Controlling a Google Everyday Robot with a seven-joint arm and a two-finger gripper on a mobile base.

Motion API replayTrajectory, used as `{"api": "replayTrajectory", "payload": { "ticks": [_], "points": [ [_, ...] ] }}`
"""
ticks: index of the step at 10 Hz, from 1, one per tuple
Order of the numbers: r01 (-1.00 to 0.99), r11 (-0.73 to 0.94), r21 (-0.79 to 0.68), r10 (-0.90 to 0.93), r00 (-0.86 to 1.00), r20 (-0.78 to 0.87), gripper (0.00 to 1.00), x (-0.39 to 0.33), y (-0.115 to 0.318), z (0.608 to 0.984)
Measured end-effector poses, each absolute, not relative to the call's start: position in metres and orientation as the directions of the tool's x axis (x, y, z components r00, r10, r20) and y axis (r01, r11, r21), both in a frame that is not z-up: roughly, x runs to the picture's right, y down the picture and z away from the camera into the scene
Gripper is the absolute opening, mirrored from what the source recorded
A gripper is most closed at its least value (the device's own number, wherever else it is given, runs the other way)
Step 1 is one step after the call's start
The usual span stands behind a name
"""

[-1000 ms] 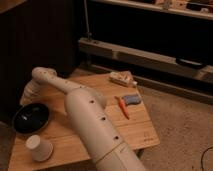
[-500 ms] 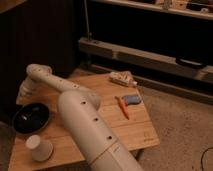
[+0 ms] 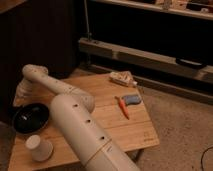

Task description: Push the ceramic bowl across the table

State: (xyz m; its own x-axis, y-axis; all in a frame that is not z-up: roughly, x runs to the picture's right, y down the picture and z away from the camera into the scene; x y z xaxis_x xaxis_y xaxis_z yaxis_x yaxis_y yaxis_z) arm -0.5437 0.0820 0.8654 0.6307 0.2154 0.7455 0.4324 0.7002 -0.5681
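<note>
The ceramic bowl (image 3: 31,118) sits upright at the left of the frame, a little below mid-height. It is round, shallow and glossy black, with a faint shine on its inside. It rests on the left end of the table (image 3: 107,122), close to that edge. The table is small, rectangular and light brown, its plank grain running lengthwise. It lies at an angle across the lower middle of the frame, with a small dark mark near its lower-right corner. The gripper (image 3: 21,96) is just above the bowl in the frame, by its far rim. I cannot tell whether they touch.
</note>
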Motion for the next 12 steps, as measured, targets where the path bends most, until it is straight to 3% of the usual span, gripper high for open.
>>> {"api": "replayTrajectory", "payload": {
  "ticks": [12],
  "points": [
    [0.478, 0.643, -0.598, 0.23, 0.624, 0.747, 0.0, -0.538, 0.116, 0.861]
  ]
}}
